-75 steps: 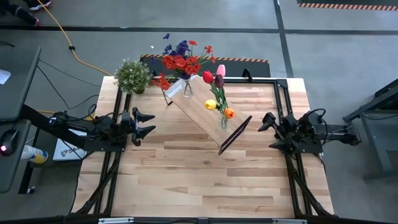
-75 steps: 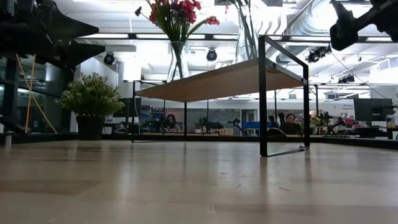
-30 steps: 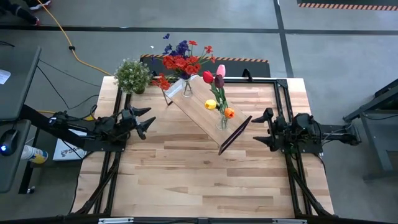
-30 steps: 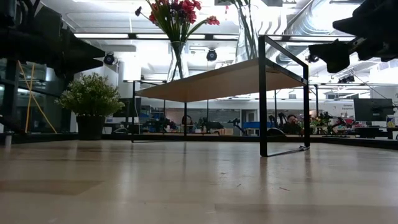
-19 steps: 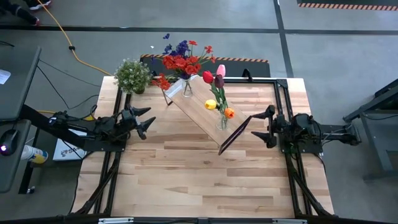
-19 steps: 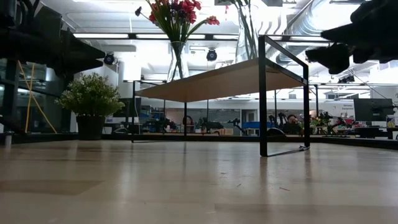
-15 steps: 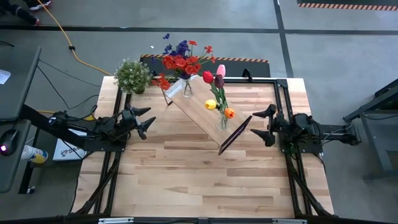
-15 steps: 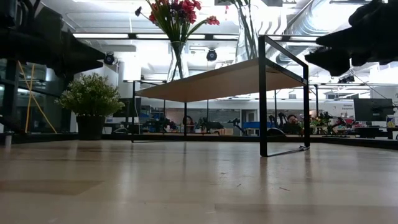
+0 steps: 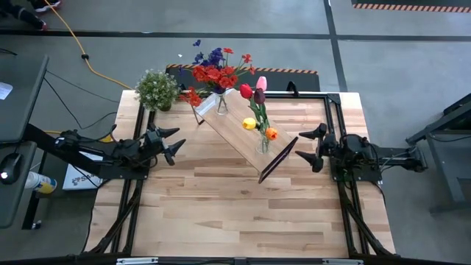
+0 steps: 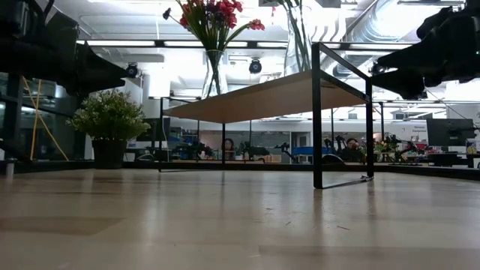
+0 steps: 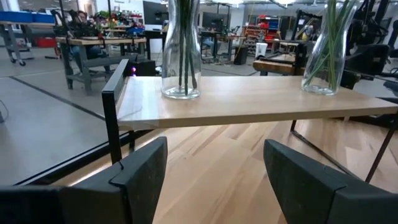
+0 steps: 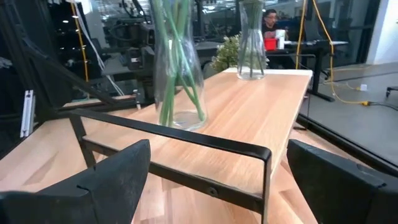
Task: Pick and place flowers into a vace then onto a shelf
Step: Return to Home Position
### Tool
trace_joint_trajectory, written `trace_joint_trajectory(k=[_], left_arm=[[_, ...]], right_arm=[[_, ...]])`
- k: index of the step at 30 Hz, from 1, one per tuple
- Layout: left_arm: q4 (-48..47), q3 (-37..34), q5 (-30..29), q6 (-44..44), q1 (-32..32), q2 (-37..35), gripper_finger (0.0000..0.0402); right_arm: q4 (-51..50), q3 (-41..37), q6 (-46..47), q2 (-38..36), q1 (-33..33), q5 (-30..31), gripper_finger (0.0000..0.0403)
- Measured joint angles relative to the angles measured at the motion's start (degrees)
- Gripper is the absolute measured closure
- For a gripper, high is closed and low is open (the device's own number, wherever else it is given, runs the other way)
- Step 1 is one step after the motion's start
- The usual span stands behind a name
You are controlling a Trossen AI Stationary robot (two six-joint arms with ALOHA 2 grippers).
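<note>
Over on the left side of the desk [image 9: 221, 213], got the left end effector [image 9: 174, 142] hanging above the wood, spread wide, gripping nothing, aimed toward the shelf [image 9: 239, 132]. Looks parked rather than reaching, well apart from everything, presumably to avoid clipping a leg or a vase. Up at the back left corner, just a bushy potted plant [image 9: 157, 89], not part of the job. Moving toward the middle: shelf set diagonally across the desk, carrying two clear vases. At the end nearest the plant, the spray vase [image 9: 221, 104], stuffed with red sprays and purple sprigs [image 9: 213, 72]. At the end nearest the right arm, the tulip vase [image 9: 263, 145], holding tulips [image 9: 254, 94] in red, pink, maroon, yellow and orange. Both upright and set in from the board's edges, probably for stability given those top-heavy blooms. With every flower in view sitting in a vase and both vases up on the shelf, calling the placing part done. Farther right, same story with the right end effector [image 9: 302, 145]: jaws gaping wide, empty, hovering near the shelf's black end frame, pointed at the tulip vase. Closest thing to a risk here. Would back straight away before swinging anything, to keep from nudging that frame.
</note>
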Motion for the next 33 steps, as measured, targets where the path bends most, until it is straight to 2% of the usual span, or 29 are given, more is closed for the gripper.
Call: trace_joint_trajectory(k=[8, 14, 19, 27, 33], left_arm=[[0.0, 0.0, 0.0, 0.3, 0.0, 0.0, 0.0103], [0.0, 0.0, 0.8, -1.0, 0.0, 0.0, 0.0103], [0.2, 0.0, 4.8, -1.6, 0.0, 0.0, 0.0103], [0.4, 0.0, 15.0, -5.4, 0.0, 1.6, 0.0103], [0.3, 0.0, 16.8, -7.6, 0.0, 4.8, 0.0103]], right_arm=[[-0.6, 0.1, 0.6, 0.0, 0.0, 1.2, 0.0036], [-1.0, 0.1, 1.3, 0.0, 0.0, -2.1, 0.0037], [-1.2, 0.1, 2.3, 0.0, 0.0, -2.7, 0.0037], [-1.0, 0.1, 2.6, 0.0, 0.0, -3.5, 0.0036], [-1.0, 0.1, 2.6, 0.0, 0.0, -3.6, 0.0036]])
